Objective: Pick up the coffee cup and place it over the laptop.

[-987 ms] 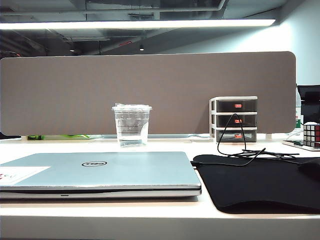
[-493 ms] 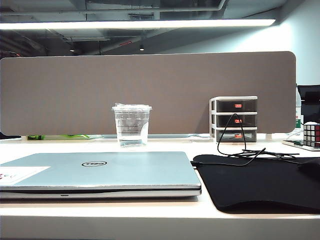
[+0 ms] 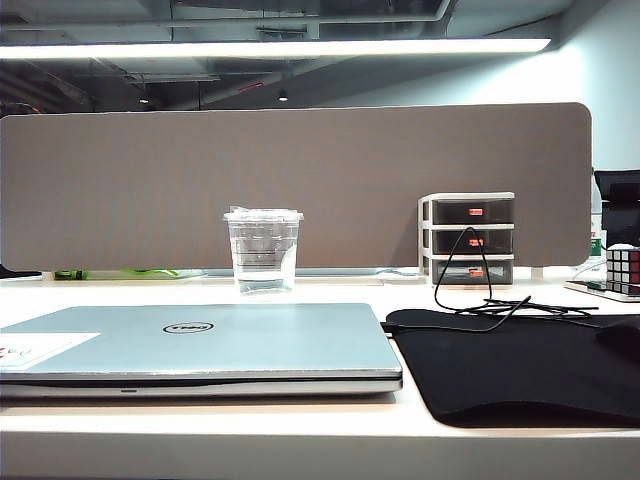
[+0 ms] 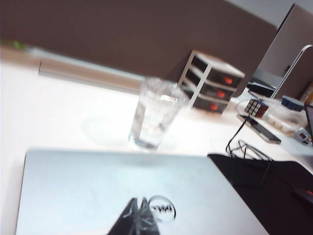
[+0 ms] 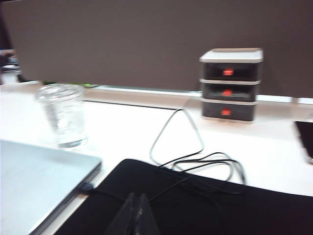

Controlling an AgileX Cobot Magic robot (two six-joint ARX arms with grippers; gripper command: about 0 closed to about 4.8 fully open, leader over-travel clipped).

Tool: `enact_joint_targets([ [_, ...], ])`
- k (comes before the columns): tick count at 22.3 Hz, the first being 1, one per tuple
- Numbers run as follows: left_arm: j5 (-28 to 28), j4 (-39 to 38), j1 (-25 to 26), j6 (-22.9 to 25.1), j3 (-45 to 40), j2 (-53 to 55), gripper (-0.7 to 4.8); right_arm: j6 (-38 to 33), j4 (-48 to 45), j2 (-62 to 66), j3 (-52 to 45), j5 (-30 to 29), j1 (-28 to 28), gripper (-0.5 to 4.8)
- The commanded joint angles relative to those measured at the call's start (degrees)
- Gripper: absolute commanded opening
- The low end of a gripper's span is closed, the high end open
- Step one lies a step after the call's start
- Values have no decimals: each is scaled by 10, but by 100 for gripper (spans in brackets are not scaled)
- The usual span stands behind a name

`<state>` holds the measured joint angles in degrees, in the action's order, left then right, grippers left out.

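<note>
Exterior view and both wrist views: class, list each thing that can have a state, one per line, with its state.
Clear plastic coffee cup: upright, lidded, on table behind laptop.
Silver-grey laptop: closed, nothing on it.
White three-drawer organiser: drawers shut.
Left hand: shut, empty, over laptop.
Right hand: shut, empty, over black mouse mat.

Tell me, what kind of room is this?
Probably an office desk. A closed laptop lies beside a black mouse mat, a grey divider screen stands behind, and small desk drawers sit against it.

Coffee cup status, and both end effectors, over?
Left end effector shut, above laptop. Right end effector shut, above mouse mat. Coffee cup upright on desk behind laptop, untouched. Path clear.
</note>
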<state>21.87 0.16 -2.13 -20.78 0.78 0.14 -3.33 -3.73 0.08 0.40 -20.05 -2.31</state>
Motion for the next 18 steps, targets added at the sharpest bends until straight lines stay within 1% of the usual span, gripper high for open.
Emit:
enact_joint_targets([
  [1, 18, 4, 1, -26, -3, 0, -2, -59, -3, -1, -3, -53, 0, -1],
  [3, 20, 3, 1, -40, -3, 0, -2, -72, -3, -1, -3, -72, 0, -1],
  [7, 35, 3, 1, -47, -3, 0, 0, -72, 1, 0, -3, -75, 0, -1],
  [8, 35, 6, 1, -45, -3, 0, 25, -72, 1, 0, -3, -75, 0, -1],
  [9, 34, 9, 1, -45, -3, 0, 65, -73, 1, 0, -3, -75, 0, -1],
  [10, 30, 17, 1, -45, -3, 0, 122, -75, 1, 0, -3, -75, 0, -1],
  [11, 23, 28, 1, -45, -3, 0, 167, -77, 1, 0, -3, -75, 0, -1],
  [13, 22, 45, 1, -46, -3, 0, 216, -78, 1, 0, -3, -75, 0, -1],
  [15, 29, 52, 1, -47, -3, 0, 225, -78, 1, 0, -3, -76, 0, -1],
  [16, 37, 61, 1, -47, -2, 0, 322, -78, 1, 0, -3, -82, 0, -1],
  [18, 39, 69, 1, -38, -2, 0, 479, -80, 2, 0, -3, -86, 0, -1],
])
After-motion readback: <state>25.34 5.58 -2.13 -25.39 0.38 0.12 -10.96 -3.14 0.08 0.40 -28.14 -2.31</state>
